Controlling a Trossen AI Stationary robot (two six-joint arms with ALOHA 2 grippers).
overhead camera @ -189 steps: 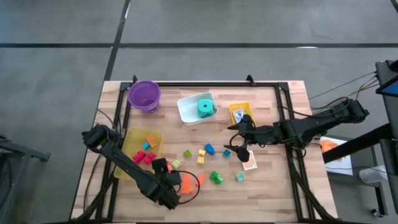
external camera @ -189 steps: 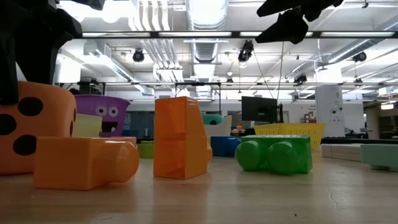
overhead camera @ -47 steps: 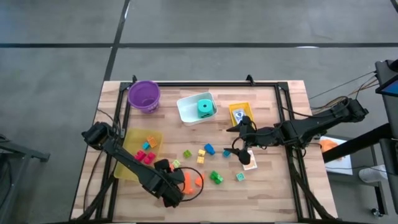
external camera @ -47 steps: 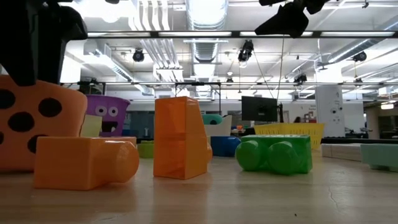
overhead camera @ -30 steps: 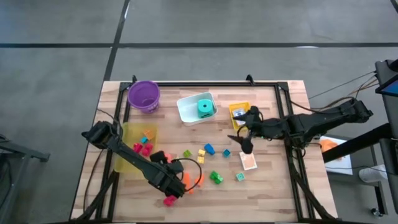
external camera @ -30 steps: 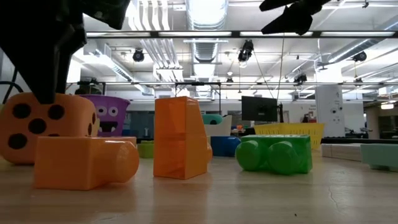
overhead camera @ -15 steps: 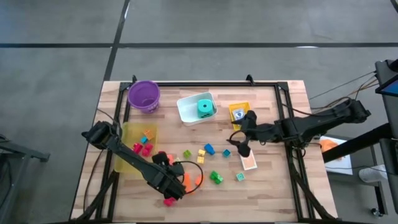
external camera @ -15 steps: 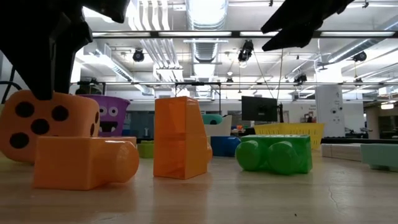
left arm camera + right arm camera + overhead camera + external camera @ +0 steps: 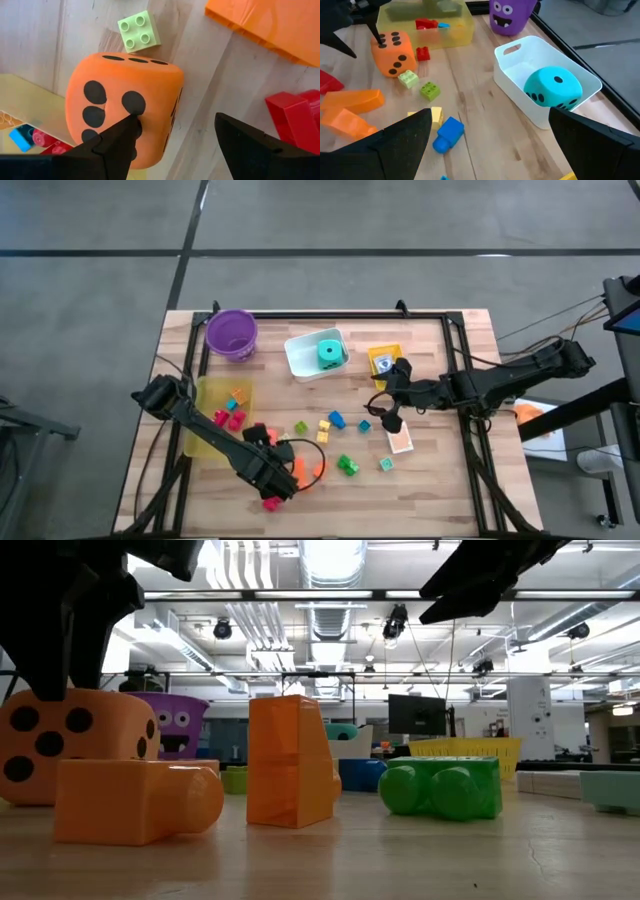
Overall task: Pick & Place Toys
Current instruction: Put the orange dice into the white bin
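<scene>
Orange die [image 9: 125, 115] beside yellow tray [image 9: 30, 107] edge

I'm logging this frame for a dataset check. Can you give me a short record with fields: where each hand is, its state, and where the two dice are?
left hand: open, at the orange die, one finger touching its dotted face
right hand: open, above mid-table, holding nothing
orange die: on the table beside the yellow tray
teal die: inside the white tray
loose blocks: scattered on the table between the arms
</scene>
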